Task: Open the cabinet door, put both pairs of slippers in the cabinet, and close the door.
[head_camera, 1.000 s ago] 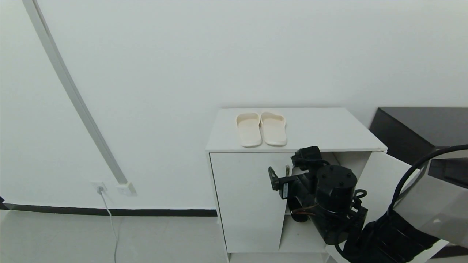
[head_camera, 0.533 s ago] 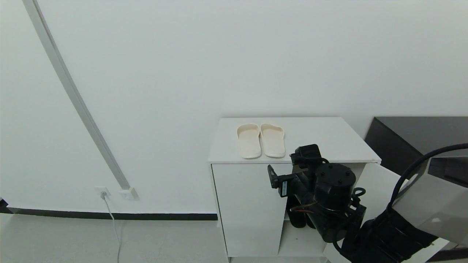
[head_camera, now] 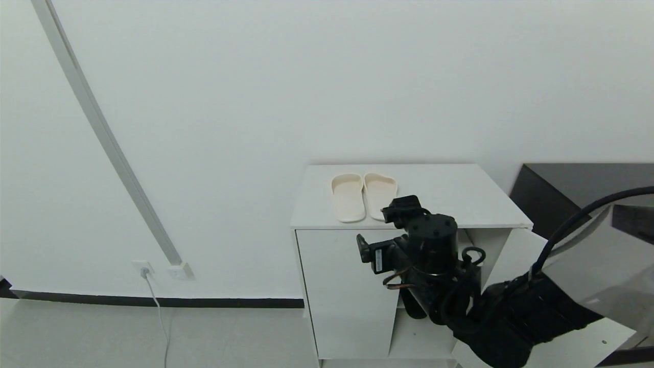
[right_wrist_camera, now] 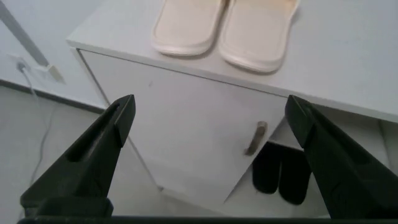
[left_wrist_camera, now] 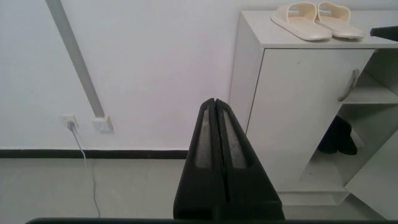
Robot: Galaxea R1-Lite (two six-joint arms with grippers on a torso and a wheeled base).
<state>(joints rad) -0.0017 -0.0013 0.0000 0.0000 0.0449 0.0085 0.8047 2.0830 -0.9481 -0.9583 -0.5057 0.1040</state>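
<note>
Head view: the right arm [head_camera: 434,266] covers most of the cabinet's [head_camera: 347,286] open compartment, leaving only a dark sliver of the black slippers [head_camera: 413,308]. The open door [head_camera: 521,255] is partly behind the arm and cut off below. Right wrist view: the picture's edge crops the cream slippers [right_wrist_camera: 221,25].

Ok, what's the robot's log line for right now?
right door: open | black slippers: inside cabinet | cream slippers: on cabinet top | right gripper: open, near cream slippers | left gripper: shut, empty
</note>
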